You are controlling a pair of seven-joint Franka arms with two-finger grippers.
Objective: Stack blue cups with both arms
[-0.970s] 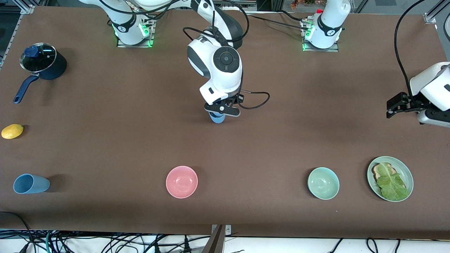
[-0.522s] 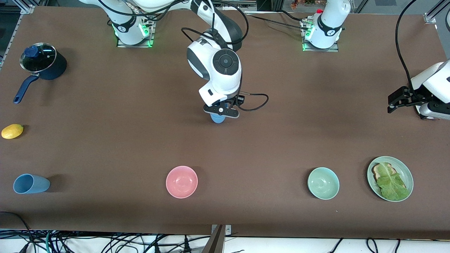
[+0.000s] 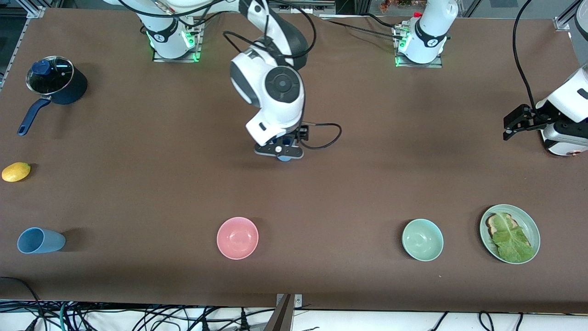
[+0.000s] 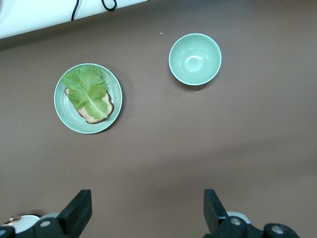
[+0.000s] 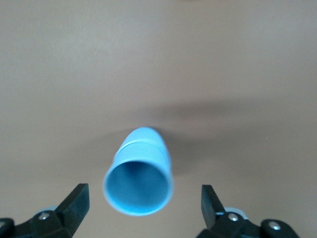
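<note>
Mid-table amid bare brown tabletop (image 3: 367,174), two nested matte light-blue cups (image 5: 139,178) stand upright, rims up, below the wide-open right gripper (image 5: 143,208); the left gripper (image 4: 146,215) gapes, waiting.

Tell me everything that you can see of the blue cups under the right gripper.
The stacked blue cups are matte light blue, tapered, with a round open rim. A step line on the outside suggests one cup nested in another. The stack stands upright on the brown table, mid-table, farther from the front camera than the pink bowl. The right gripper is above it, fingers open on either side and not touching it.
</note>
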